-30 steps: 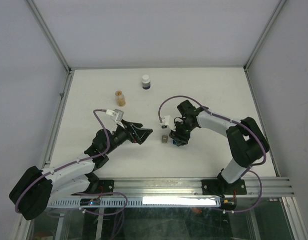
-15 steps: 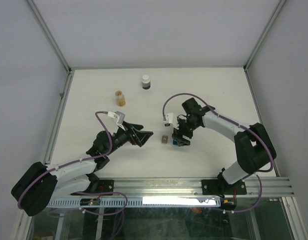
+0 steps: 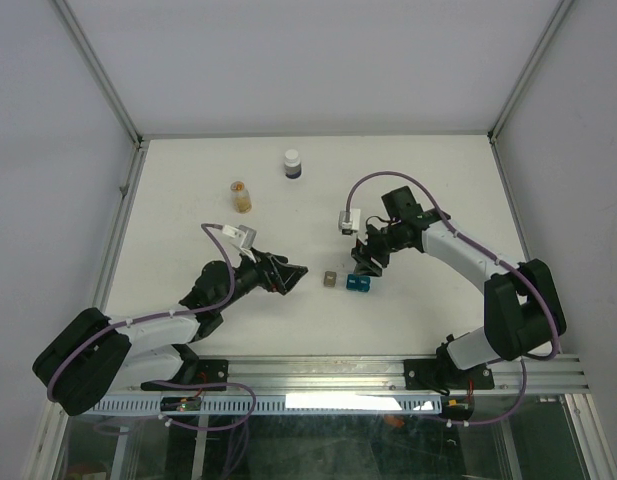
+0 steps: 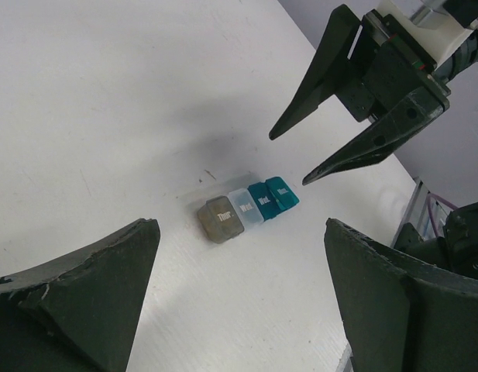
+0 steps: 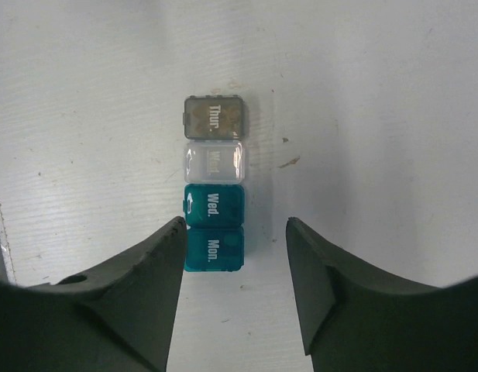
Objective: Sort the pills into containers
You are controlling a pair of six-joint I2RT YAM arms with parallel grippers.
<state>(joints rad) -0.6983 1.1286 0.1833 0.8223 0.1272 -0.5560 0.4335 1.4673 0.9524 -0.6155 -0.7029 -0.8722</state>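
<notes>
The containers lie in a short row on the white table: a grey-brown cup (image 3: 331,279) marked "Thur." (image 5: 214,116), a clear piece marked "Wed." (image 5: 214,160), and a teal-blue two-cell one (image 3: 358,284) (image 5: 214,226). My right gripper (image 3: 366,262) (image 5: 235,225) hovers open just behind the teal end, holding nothing. Its left finger (image 5: 146,271) is beside the "Mon." cell. My left gripper (image 3: 288,272) (image 4: 242,248) is wide open and points at the row (image 4: 246,208) from the left, a short way off. The pills show as an orange-tan mass in a clear vial (image 3: 242,196) at the back left.
A white-capped bottle with dark contents (image 3: 292,164) stands at the back centre. Metal frame rails run along the table's left edge (image 3: 118,240) and front edge (image 3: 388,375). In the left wrist view, my right gripper (image 4: 288,160) hangs just beyond the row.
My right gripper has pulled back up off the containers, uncovering the teal one. My left gripper has come down a little. The vial and bottle have not moved.
</notes>
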